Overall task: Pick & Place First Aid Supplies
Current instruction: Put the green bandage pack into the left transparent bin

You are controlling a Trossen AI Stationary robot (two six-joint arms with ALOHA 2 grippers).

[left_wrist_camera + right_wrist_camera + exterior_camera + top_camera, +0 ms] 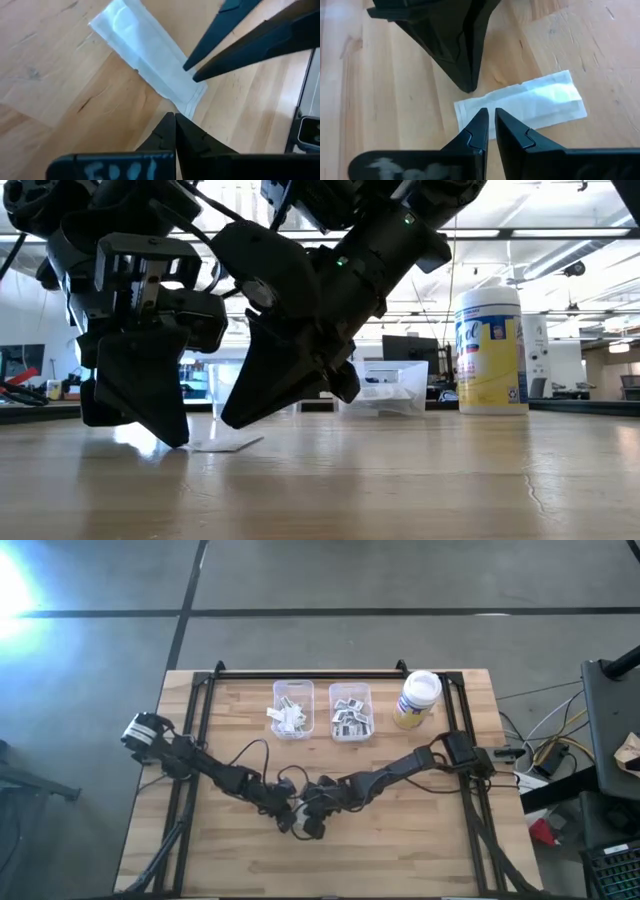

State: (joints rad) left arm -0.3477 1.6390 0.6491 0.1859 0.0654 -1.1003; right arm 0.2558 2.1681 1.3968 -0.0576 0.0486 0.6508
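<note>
One long narrow pale strip packet (145,55) (530,102) lies flat on the wood near the table's middle (298,812); in the low view one edge of the packet (228,445) curls up a little. My left gripper (173,117) is shut, its tip down at a corner of the packet's end. My right gripper (490,114) comes from the opposite side, open by a narrow gap, its tips just over that same end. Other strips lie in the left clear bin (292,708) and square packets in the right bin (350,712). My left gripper's shut fingertips (167,120) come slanting down at the corner of the packet's end (187,102). I cannot tell whether they touch the packet or only the wood beside it. The packet lies flat on the table.
The two clear bins stand side by side near the far edge, with a white-lidded yellow jar (417,700) (490,350) to their right. Black rails (190,740) run along the table's left, right and far sides. Both arms cross the middle, cables trailing over the wood.
</note>
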